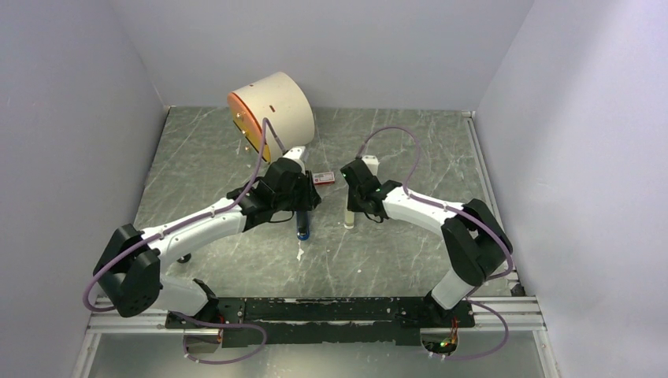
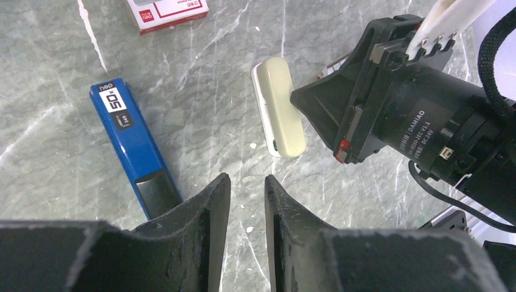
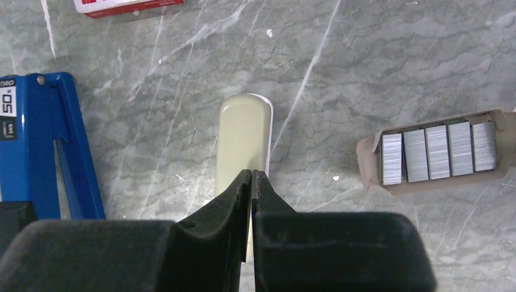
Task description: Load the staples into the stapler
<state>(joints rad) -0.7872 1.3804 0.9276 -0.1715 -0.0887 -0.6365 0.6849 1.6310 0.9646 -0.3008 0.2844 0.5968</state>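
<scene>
The blue stapler (image 2: 129,141) lies flat on the marble table, left of my left gripper (image 2: 247,182), whose jaws stand a little apart with nothing between them. In the top view it (image 1: 302,229) pokes out just below the left gripper (image 1: 303,209). The staples (image 3: 437,152) are several silvery strips side by side in an open cardboard tray (image 3: 367,159), to the right of my right gripper (image 3: 252,175). That gripper is shut with nothing seen between the tips, and it hovers over a grey-green oblong stapler (image 3: 243,131). The blue stapler (image 3: 45,140) also shows at the left of the right wrist view.
A red and white staple box (image 2: 167,11) lies beyond both staplers. A large cream cylinder with an orange face (image 1: 272,114) stands at the back left. The right arm's wrist (image 2: 420,115) is close to the right of the grey-green stapler (image 2: 278,106).
</scene>
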